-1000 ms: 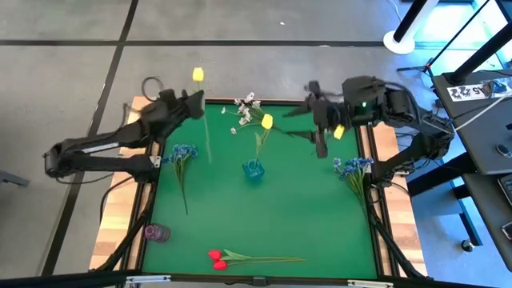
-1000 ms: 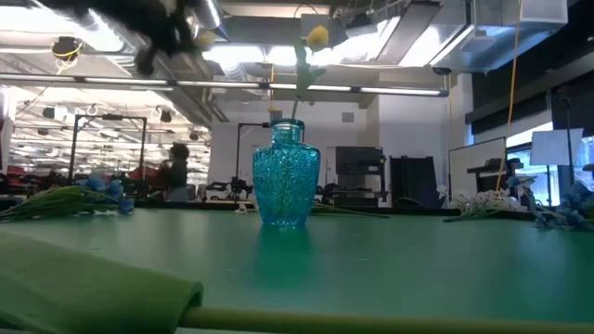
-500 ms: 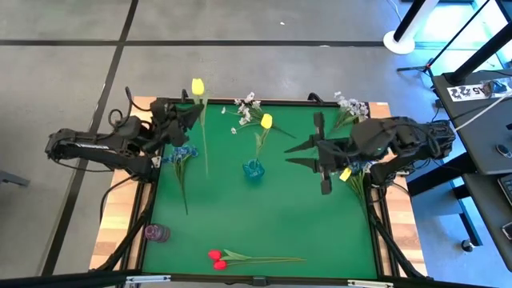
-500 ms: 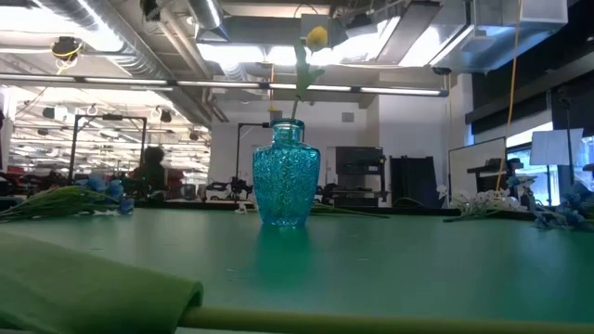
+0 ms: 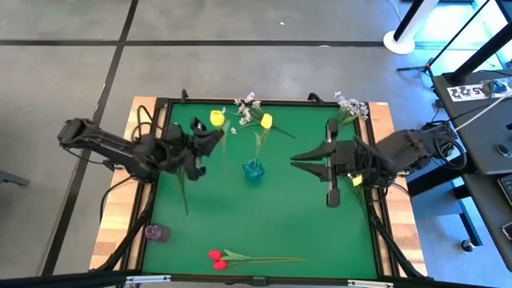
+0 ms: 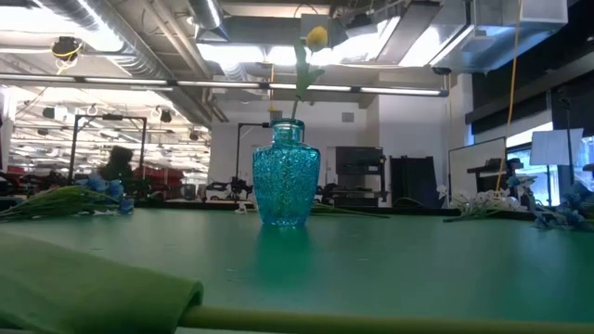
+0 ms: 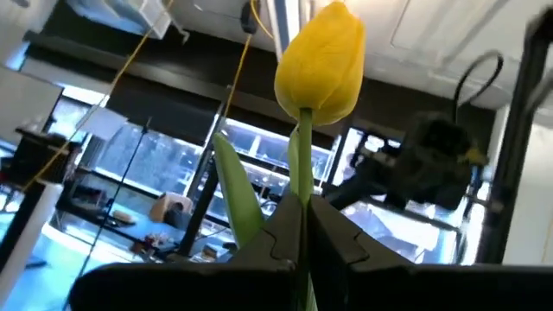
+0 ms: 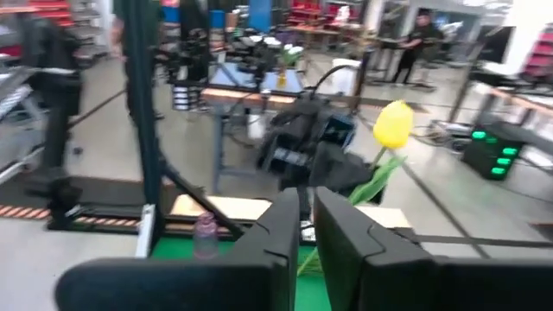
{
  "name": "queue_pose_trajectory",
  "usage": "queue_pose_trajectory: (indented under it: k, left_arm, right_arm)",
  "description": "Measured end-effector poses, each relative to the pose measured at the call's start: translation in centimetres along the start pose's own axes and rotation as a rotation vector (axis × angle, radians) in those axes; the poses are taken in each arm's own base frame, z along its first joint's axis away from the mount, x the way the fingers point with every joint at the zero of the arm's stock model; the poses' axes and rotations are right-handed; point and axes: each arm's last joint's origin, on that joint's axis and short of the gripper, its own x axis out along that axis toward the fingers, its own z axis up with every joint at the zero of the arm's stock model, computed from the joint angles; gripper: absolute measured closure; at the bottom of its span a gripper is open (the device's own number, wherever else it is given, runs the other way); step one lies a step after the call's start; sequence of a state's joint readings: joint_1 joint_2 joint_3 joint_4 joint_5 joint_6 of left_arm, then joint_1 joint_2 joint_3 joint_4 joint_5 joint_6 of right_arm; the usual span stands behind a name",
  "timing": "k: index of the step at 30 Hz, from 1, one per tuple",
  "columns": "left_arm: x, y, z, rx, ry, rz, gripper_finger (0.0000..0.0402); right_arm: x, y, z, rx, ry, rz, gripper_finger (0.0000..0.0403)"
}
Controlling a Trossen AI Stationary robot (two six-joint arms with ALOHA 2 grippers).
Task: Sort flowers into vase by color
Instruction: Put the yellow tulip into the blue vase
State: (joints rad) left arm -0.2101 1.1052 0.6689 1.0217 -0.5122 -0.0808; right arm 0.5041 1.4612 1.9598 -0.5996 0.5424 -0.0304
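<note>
1. High view: blue glass vase (image 5: 253, 170) mid-mat holds one yellow tulip (image 5: 266, 122); left gripper (image 5: 210, 136) clenched on another yellow tulip (image 5: 217, 118); red tulips (image 5: 216, 258) lie at the near edge.
2. Low view: vase (image 6: 287, 186) upright, grippers unseen.
3. Left wrist: fingers (image 7: 285, 229) pinch the stem (image 7: 301, 155).
4. Right wrist: right gripper (image 8: 308, 233) nearly closed, empty.

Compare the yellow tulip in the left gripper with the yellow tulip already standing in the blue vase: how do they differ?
The held yellow tulip is clamped by its stem in the left gripper, above the mat. The vase tulip has its stem down in the blue vase, free of any gripper. Both have yellow heads and green stems.
</note>
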Motion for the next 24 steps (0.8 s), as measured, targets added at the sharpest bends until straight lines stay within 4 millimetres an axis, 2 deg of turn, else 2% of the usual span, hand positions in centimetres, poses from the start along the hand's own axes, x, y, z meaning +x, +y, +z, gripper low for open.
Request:
queue_pose_trajectory:
  k: [7, 13, 19, 24]
  left_arm:
    - [1.8, 0.8, -3.7, 0.063, -0.177, -0.059, 0.0397]
    - [3.0, 2.6, -7.2, 0.242, -0.122, -0.028, 0.0397]
    - [5.2, 2.4, -7.0, 0.371, -0.142, -0.074, 0.0397]
    - [5.6, 2.0, -7.5, 0.371, -0.076, -0.081, 0.0397]
  right_arm:
    - [-0.6, 0.8, 0.0, -0.012, 0.006, -0.026, 0.0370]
    - [-0.5, 0.7, -0.5, -0.040, 0.047, -0.030, 0.0370]
    - [-0.5, 0.6, -0.5, -0.042, 0.050, -0.056, 0.0370]
    - [-0.5, 0.6, -0.5, -0.041, 0.048, -0.056, 0.0370]
